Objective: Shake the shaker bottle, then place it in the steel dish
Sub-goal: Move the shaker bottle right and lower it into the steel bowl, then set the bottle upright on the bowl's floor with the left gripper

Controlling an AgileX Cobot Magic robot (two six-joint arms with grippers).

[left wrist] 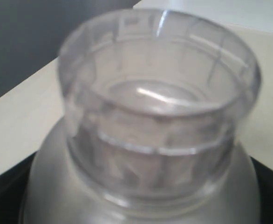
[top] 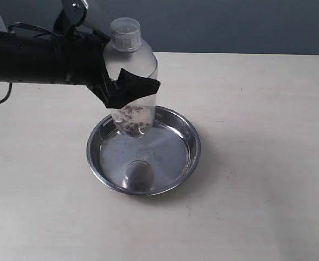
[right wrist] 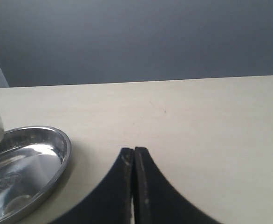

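Observation:
The frosted shaker bottle (top: pixel 131 70) hangs upright over the back part of the steel dish (top: pixel 173 157), its base with brown granules well above the rim. My left gripper (top: pixel 128 89) is shut on the bottle's middle, black fingers (top: pixel 137 87) wrapped round it. The left wrist view is filled by the bottle's clear round cap (left wrist: pixel 157 93) and domed shoulder; the gripper's black fingers show at the lower left and right edges there. My right gripper (right wrist: pixel 134 150) is shut and empty, well above the table beside the dish (right wrist: pixel 57 154). It does not show in the exterior view.
The dish sits on a pale beige table (top: pixel 257 109) whose far edge meets a dark grey wall (top: pixel 230 22). My left arm (top: pixel 34 57) reaches in from the left, with a cable hanging behind it.

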